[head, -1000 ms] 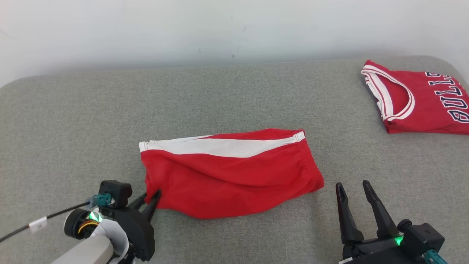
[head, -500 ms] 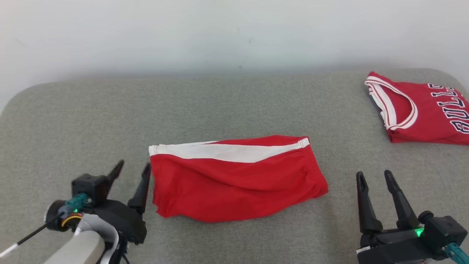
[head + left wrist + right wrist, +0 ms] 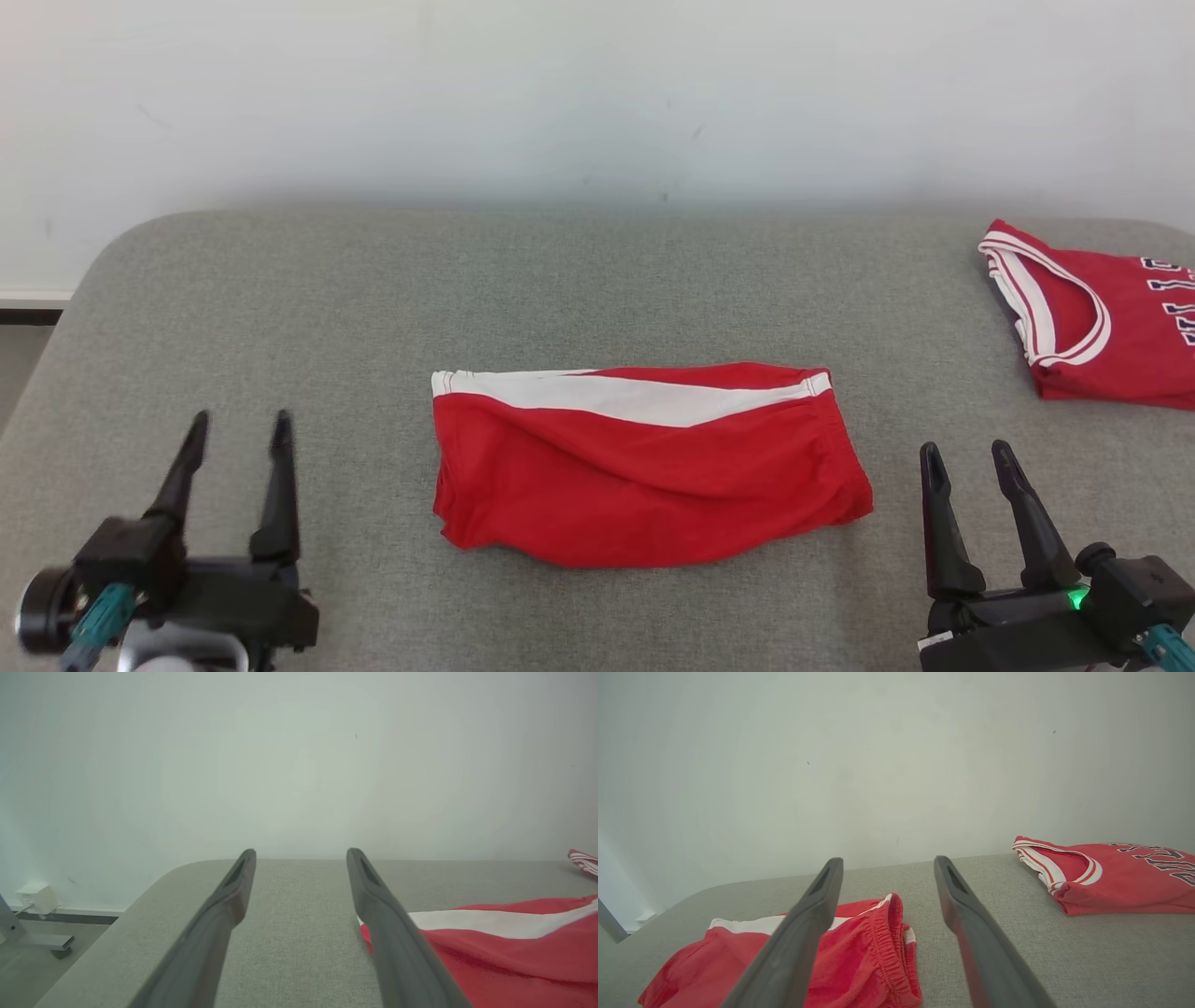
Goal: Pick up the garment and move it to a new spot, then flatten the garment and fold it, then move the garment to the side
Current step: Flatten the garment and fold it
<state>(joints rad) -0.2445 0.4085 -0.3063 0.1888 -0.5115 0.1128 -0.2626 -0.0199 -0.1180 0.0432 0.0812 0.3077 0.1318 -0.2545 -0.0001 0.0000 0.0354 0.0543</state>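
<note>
The garment (image 3: 644, 467), red shorts with a white side stripe, lies folded at the middle of the grey padded table (image 3: 373, 299). It appears at the right in the left wrist view (image 3: 504, 952) and at the lower left in the right wrist view (image 3: 859, 956). My left gripper (image 3: 240, 427) stands open at the lower left, well apart from the shorts, nothing between its fingers. At the lower right my right gripper (image 3: 966, 455) is open too, just right of the elastic waistband.
A folded red jersey (image 3: 1102, 327) with white trim and dark letters lies at the table's far right, also in the right wrist view (image 3: 1115, 877). A white wall (image 3: 597, 93) rises behind the table. Floor and a metal stand foot (image 3: 42, 942) show past the table's left edge.
My left gripper let go of the shorts' lower left corner, opened and drew back to the left. The head camera tilted up, so the whole scene shifted down and right.
</note>
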